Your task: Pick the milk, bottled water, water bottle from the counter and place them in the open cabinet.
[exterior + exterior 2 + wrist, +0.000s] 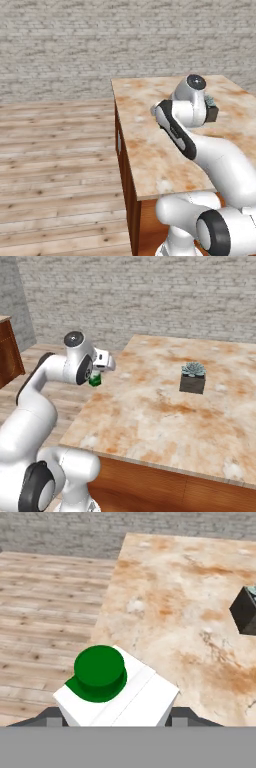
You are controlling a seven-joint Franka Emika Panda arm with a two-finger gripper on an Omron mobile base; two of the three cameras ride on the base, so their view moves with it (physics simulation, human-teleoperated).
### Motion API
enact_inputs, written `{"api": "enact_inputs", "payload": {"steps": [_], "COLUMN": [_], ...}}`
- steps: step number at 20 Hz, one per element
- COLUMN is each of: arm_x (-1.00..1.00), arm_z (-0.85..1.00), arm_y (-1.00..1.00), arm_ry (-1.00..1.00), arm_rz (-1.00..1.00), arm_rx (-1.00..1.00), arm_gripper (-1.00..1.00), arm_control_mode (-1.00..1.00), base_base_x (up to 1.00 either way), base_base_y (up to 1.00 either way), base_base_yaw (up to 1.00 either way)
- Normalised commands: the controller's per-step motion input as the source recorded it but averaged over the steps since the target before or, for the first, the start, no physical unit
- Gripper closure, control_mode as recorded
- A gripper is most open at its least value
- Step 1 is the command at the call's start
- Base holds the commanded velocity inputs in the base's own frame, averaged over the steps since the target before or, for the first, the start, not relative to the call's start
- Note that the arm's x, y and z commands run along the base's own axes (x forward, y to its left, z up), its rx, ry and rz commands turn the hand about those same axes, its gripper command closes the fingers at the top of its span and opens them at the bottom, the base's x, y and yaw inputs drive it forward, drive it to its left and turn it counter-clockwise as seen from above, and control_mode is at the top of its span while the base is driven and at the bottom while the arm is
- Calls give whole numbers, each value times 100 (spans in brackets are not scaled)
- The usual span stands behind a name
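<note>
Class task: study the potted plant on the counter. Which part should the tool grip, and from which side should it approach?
Probably the pot itself, from above, with the fingers down either side of its flat dark walls. It stands upright on the counter with open space round it, and the succulent leaves on top look too soft to hold.

You see a small potted succulent in a dark square pot, plank floor and grey brick wall behind.
</note>
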Motion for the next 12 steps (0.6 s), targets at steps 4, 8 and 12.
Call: {"api": "enact_inputs", "payload": {"steps": [4, 8, 12], "arm_x": [-53, -62, -69], "arm_z": [54, 48, 55], "arm_y": [0, 0, 0], "arm_ry": [-11, -11, -10], "arm_rz": [0, 0, 0], "arm_rx": [0, 0, 0], "arm_gripper": [100, 100, 100], "arm_control_mode": [-100, -100, -100], "base_base_x": [0, 0, 0], "base_base_y": [0, 0, 0], "base_base_yaw": [0, 0, 0]}}
